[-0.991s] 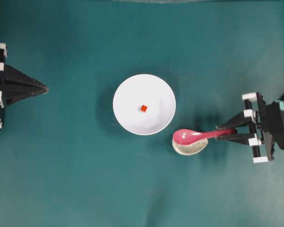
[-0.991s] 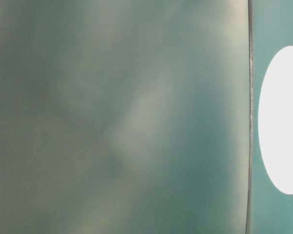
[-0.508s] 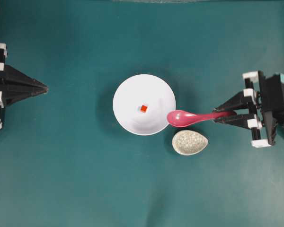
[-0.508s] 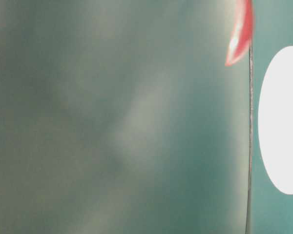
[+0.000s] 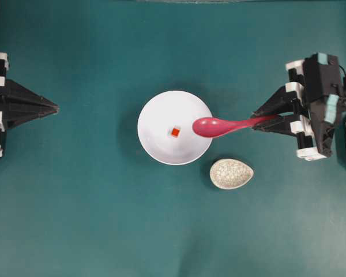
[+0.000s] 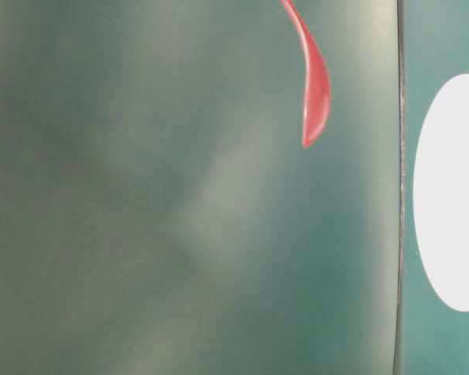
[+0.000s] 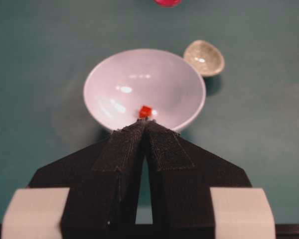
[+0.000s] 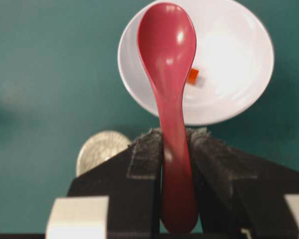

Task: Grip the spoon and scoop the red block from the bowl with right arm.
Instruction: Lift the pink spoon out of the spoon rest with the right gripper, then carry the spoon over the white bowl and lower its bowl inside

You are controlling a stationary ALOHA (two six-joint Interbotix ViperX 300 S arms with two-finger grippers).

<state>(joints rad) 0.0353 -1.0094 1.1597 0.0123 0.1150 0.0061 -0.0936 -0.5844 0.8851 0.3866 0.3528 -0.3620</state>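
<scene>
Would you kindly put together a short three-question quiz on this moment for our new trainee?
1. True or false: the right claw is shut on the handle of the spoon.
2. Where is the red block?
A. in the spoon's scoop
B. in the bowl
C. in the speckled dish
3. Fill in: in the overhead view, the spoon's scoop hangs over the bowl's ____ edge.

Key
1. True.
2. B; it lies near the bowl's middle, not yet scooped.
3. Right; the speckled dish sits apart, just below and to the right of the bowl.
</scene>
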